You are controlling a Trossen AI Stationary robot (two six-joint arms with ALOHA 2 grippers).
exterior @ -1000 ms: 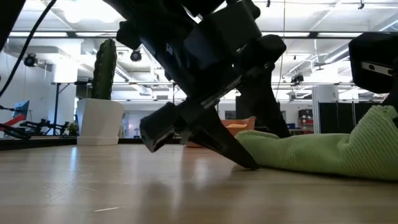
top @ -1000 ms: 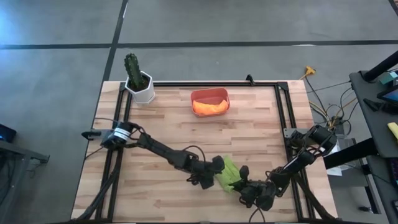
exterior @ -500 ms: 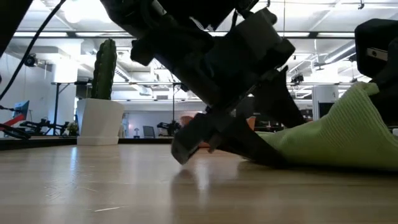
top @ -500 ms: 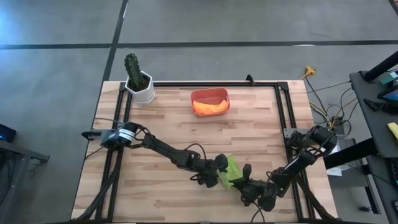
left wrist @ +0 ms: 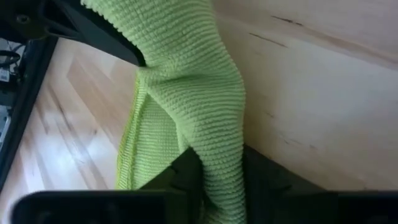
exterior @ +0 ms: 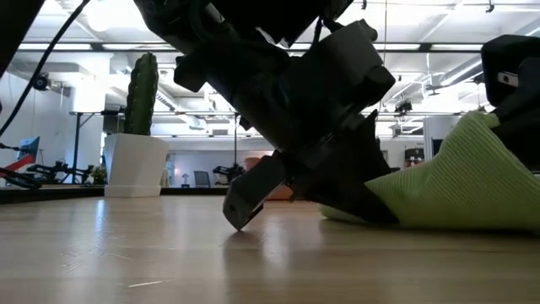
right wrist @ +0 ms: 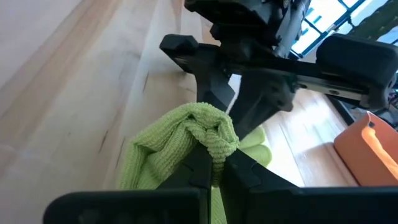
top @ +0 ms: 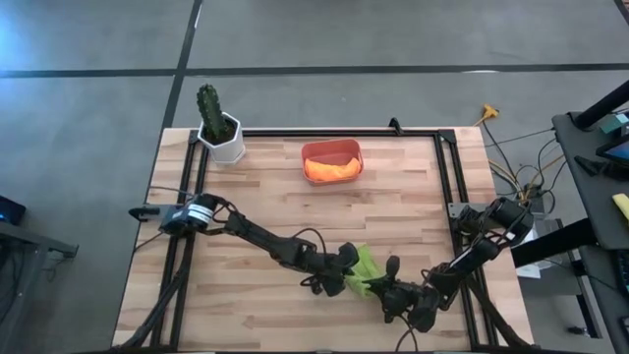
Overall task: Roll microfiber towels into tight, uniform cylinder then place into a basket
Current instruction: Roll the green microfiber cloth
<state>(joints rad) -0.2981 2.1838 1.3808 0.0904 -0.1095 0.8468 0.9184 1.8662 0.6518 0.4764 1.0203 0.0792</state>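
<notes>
The lime green microfiber towel (top: 366,265) lies bunched near the table's front edge, between my two grippers. My left gripper (left wrist: 217,177) comes at it from the table's left and is shut on it. From the right, my right gripper (right wrist: 214,163) is shut on the towel's raised end. The salmon-red basket (top: 332,146) stands at the far middle with the orange towel (top: 332,169) lying inside it. In the low view the green towel (exterior: 456,186) rises to a peak at the right. My left gripper pinches a bunched fold of the green towel (left wrist: 219,140) between its two fingers, several layers thick. It slants down from the table's left. The towel's lower part lies on the table. My right gripper pinches a gathered, crumpled clump of the towel (right wrist: 211,134) between its two fingers, coming from the table's right and only slightly tipped down. That end stands lifted off the wood, and the cloth falls from it to the table.
A white pot with a green cactus (top: 224,138) stands at the far left corner. A black frame (top: 447,197) runs along the table's edges. Bare wood lies between the basket and the grippers.
My left gripper has sunk a little toward the towel and shut on it; a second ago its fingers stood wide apart. The towel's right end, held by my right gripper, has risen from a low roll into a peak.
</notes>
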